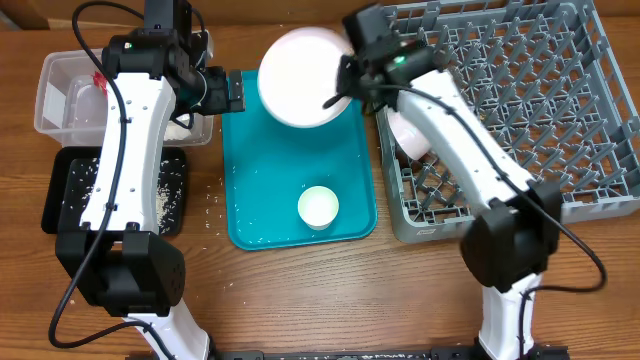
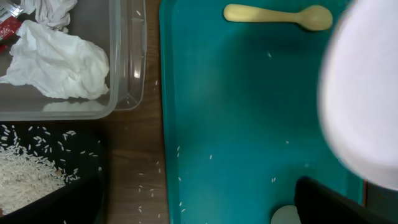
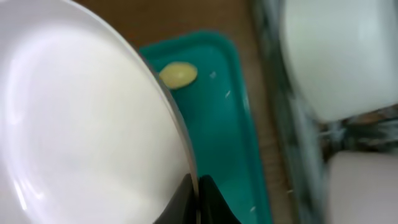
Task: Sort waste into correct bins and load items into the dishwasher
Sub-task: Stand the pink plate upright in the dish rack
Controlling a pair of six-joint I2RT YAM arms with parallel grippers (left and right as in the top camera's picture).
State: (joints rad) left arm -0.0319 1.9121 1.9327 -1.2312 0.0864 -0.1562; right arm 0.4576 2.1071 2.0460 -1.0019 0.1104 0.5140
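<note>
Gripping the white plate at its right rim, the right arm's fingers are clamped on the edge, which shows between them in the right wrist view. The plate sits over the far end of the teal tray, close beside the left wall of the grey dish rack. A white bowl rests midway along the rack's left side, partly hidden by the right arm. The right wrist view shows a second white shape below it, too blurred to name.

The left arm's fingers hover at the teal tray's far left edge, just beside the plate. They are apart.

On the teal tray a small white cup stands toward the near end. A pale yellow spoon lies flat near the far end, its bowl beside the plate. A few rice grains dot the tray.

Left of the tray, the clear tub holds crumpled white tissue and a red wrapper in its corner. Just nearer than the tub, the black tray holds loose white rice. More grains are scattered on the tabletop between the black tray and the teal one.
</note>
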